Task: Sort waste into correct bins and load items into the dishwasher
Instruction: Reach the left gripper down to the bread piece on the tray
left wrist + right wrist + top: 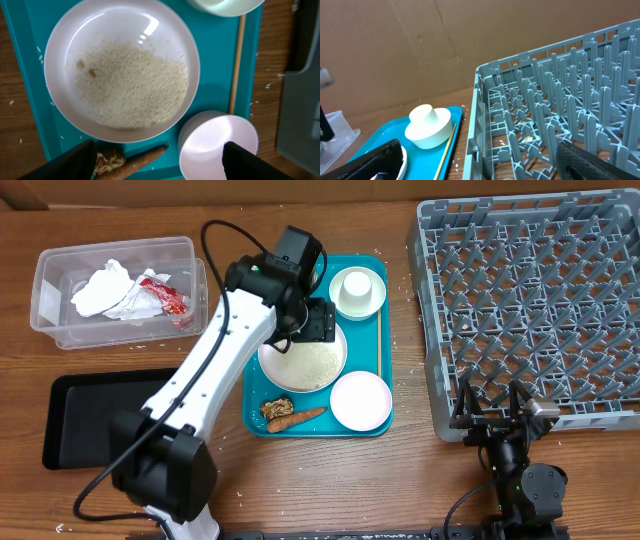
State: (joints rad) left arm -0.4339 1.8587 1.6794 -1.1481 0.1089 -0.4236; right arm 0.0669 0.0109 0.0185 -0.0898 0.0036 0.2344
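The clear tub [50, 275] holds crumpled napkins [105, 290] and a red wrapper [165, 298]. The black tray [75, 420] lies below it. On the teal tray [385, 340] a white plate [300, 362] carries rice [130, 82]. Beside it lie a carrot piece [308, 416], a brown chunk [277, 409], a bowl [360, 400], a cup in a second bowl [357, 290] and a wooden stick [237, 65]. My left gripper [322, 322] hovers open over the plate's far rim; its fingers [70, 162] frame the carrot [145, 160] and the bowl [217, 145]. My right gripper [492, 408] stands open at the near edge of the grey rack [530, 300].
Loose rice grains [392, 340] lie on the wooden table [140, 360] between the teal tray and the rack. In the right wrist view the rack's pegs [560, 115] fill the right side, with the cup [427, 127] on the teal tray [385, 137] to the left.
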